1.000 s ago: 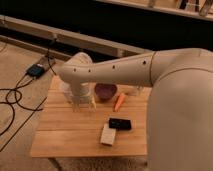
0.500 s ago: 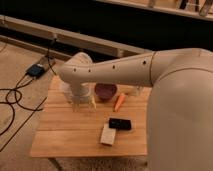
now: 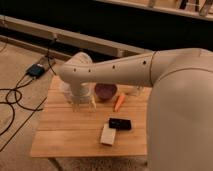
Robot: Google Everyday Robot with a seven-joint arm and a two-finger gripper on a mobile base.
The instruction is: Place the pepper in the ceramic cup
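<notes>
Pepper (image 3: pixel 119 101) lies beside the bowl (image 3: pixel 105 91) — arm (image 3: pixel 115 72) bent across table (image 3: pixel 70 135), gripper (image 3: pixel 83 105) pointing down, fingers (image 3: pixel 93 104) apart.

Wooden slat table (image 3: pixel 65 142) on a pale floor (image 3: pixel 20 55). Carries a dark purple bowl (image 3: pixel 105 91) at the back middle, with the orange pepper (image 3: pixel 119 101) lying flat and tilted just right of it. Nearer the front, holds a black rectangular device (image 3: pixel 120 123) and, just beside its front left corner, a pale flat block (image 3: pixel 108 135). Over the back left part, the gripper (image 3: pixel 83 105).
</notes>
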